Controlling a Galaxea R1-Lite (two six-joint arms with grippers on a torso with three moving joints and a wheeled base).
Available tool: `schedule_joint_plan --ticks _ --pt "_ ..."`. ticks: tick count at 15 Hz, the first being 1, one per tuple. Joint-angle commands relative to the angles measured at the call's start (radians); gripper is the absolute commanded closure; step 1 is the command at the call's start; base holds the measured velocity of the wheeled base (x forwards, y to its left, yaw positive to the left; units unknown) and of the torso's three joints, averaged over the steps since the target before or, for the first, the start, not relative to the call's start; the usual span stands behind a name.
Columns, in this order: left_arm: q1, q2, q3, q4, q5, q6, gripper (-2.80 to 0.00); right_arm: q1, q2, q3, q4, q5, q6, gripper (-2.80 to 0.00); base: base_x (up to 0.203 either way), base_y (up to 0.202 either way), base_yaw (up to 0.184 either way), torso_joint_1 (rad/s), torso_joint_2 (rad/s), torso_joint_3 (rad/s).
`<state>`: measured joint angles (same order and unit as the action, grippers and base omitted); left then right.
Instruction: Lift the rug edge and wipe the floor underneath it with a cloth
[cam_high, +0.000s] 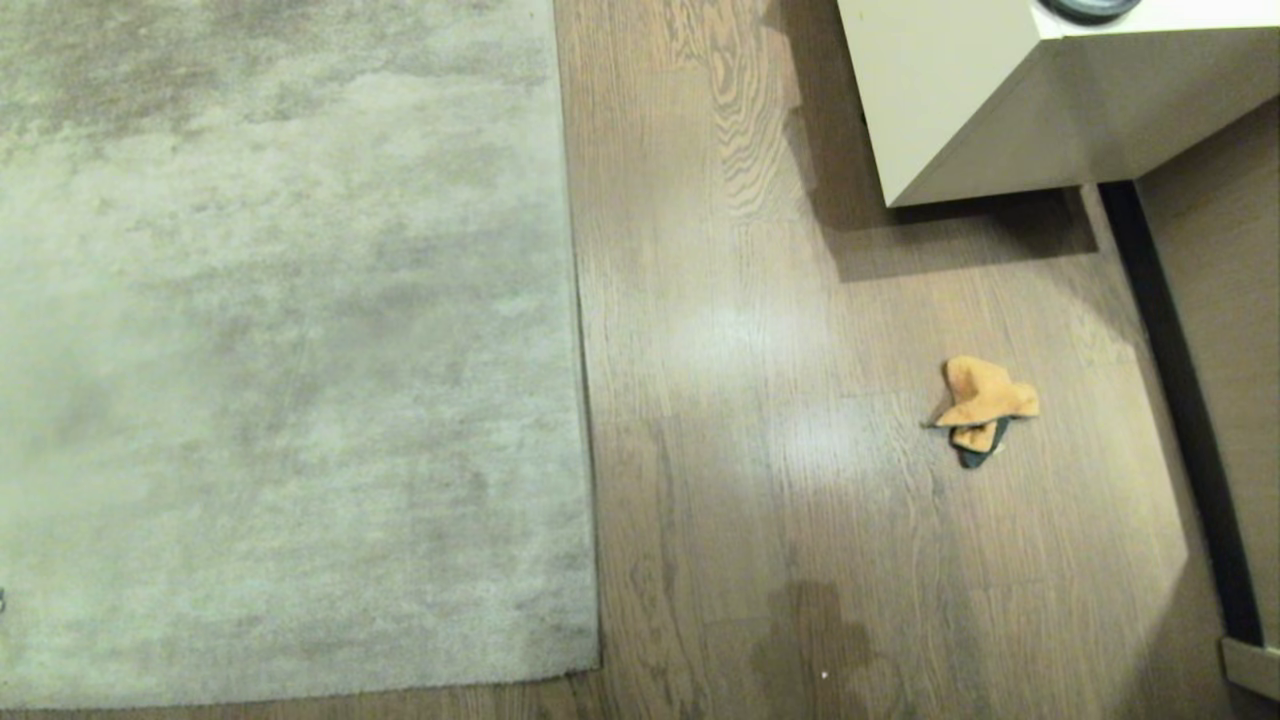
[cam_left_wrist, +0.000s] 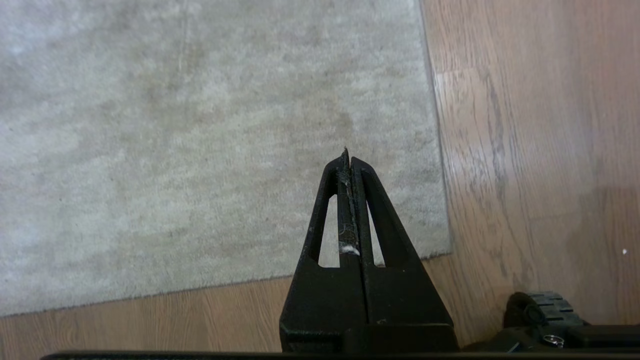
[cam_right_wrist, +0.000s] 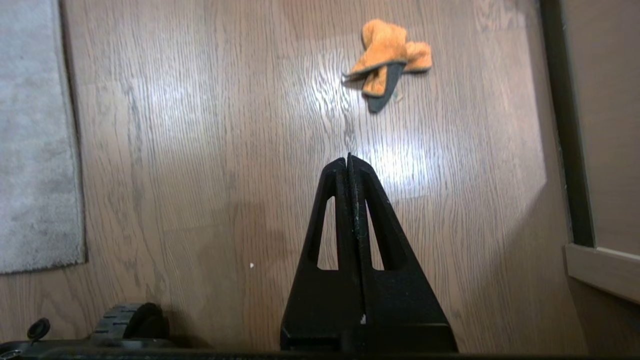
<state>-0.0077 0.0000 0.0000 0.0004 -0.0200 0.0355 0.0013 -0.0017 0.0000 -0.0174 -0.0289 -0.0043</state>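
The pale grey rug (cam_high: 280, 350) lies flat on the left, and its rug edge (cam_high: 582, 400) runs down to a near corner (cam_high: 597, 665). Wood-plank floor (cam_high: 760, 450) stretches to the right of it. A crumpled orange cloth (cam_high: 985, 405) with a dark tip rests on the boards, well right of the rug. Neither arm shows in the head view. My left gripper (cam_left_wrist: 348, 156) hangs shut and empty above the rug (cam_left_wrist: 200, 150) near its corner (cam_left_wrist: 447, 247). My right gripper (cam_right_wrist: 348, 159) is shut and empty over bare floor (cam_right_wrist: 225, 150), with the cloth (cam_right_wrist: 387, 55) some way beyond its tips.
A white cabinet (cam_high: 1000, 110) stands at the back right. A dark strip (cam_high: 1180, 400) and a wall panel (cam_high: 1225, 300) run along the right side. A wheel of my base (cam_right_wrist: 135, 320) shows near the floor, and a strip of the rug (cam_right_wrist: 35, 150) lies beside it.
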Motion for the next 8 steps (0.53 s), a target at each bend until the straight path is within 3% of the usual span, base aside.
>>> schedule_joint_plan --ticks 1,8 --pt "0.0 0.0 0.0 0.0 0.0 0.0 0.0 0.0 0.002 0.0 -0.001 0.0 0.0 0.0 0.0 0.0 0.0 0.0 0.0 0.208" --pt "0.0 0.0 0.0 0.0 0.011 0.0 0.0 0.0 0.002 0.0 -0.001 0.0 0.0 0.0 0.0 0.0 0.0 0.002 0.0 0.203"
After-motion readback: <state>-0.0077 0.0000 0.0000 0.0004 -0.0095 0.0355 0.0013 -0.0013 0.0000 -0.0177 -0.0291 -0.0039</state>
